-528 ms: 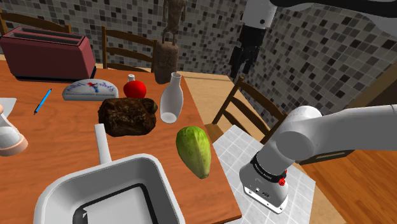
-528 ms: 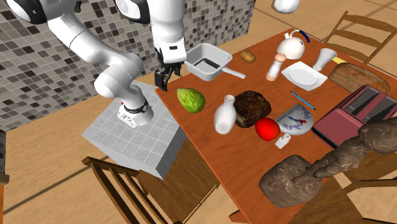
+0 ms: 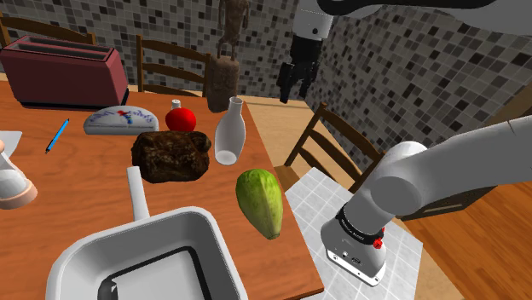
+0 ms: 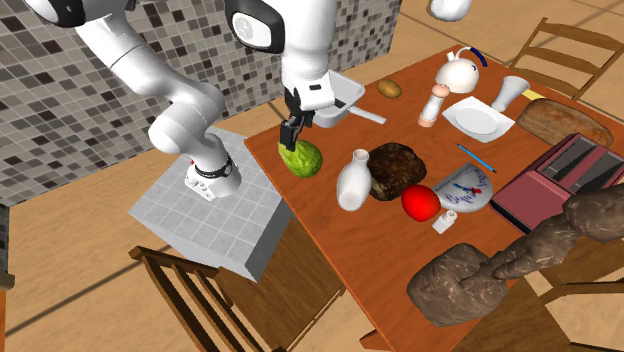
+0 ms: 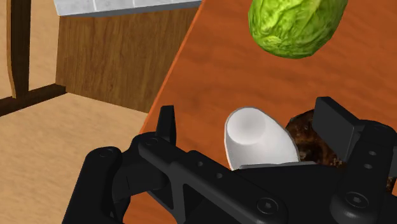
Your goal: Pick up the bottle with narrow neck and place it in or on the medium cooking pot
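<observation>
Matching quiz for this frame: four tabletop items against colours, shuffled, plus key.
Things:
1. bottle
2. toaster
3. leafy vegetable
4. pen

Colours:
A. green
B. blue
C. white
D. dark red

Pairs: 1-C, 2-D, 3-A, 4-B

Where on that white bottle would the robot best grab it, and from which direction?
Likely the neck, from above: the bottle stands upright, the neck is its slimmest part, and a brown lump sits close beside its belly. The open gripper looks down on its top.
</observation>
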You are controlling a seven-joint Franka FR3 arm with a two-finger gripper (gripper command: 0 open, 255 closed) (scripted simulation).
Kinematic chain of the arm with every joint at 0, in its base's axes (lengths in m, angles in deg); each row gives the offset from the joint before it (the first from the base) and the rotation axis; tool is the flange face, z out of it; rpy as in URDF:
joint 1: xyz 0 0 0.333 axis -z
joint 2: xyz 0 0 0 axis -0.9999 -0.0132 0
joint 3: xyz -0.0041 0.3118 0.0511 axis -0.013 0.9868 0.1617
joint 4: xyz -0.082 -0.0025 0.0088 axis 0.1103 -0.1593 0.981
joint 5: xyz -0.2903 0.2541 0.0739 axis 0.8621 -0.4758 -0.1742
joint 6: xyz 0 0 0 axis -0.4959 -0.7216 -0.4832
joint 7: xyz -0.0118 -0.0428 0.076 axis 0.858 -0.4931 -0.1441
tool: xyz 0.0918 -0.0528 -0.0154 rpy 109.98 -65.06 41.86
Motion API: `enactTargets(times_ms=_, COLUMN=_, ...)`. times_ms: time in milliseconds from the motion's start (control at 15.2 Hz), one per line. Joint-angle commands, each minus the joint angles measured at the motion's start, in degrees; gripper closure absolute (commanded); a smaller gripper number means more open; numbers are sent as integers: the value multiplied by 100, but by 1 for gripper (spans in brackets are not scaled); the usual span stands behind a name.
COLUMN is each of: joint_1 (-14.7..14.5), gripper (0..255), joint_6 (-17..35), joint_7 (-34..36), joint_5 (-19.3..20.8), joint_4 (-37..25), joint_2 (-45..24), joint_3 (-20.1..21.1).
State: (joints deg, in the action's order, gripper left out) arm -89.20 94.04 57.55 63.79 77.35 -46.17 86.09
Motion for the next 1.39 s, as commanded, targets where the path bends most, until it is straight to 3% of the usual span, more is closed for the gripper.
enactTargets(times_ms=0, joint_1=-36, gripper=0, joint_6=275, joint_7=96, joint_5=-31, joint_4=-188, joint_2=-425, joint_3=100)
enactTargets(times_ms=792, joint_1=-176, gripper=0, joint_6=1276, joint_7=666, joint_5=157, joint_4=-1931, joint_2=-2999, joint_3=552)
enactTargets(times_ms=1320, joint_1=-181, gripper=0, joint_6=1859, joint_7=681, joint_5=175, joint_4=-1476, joint_2=-3127, joint_3=555)
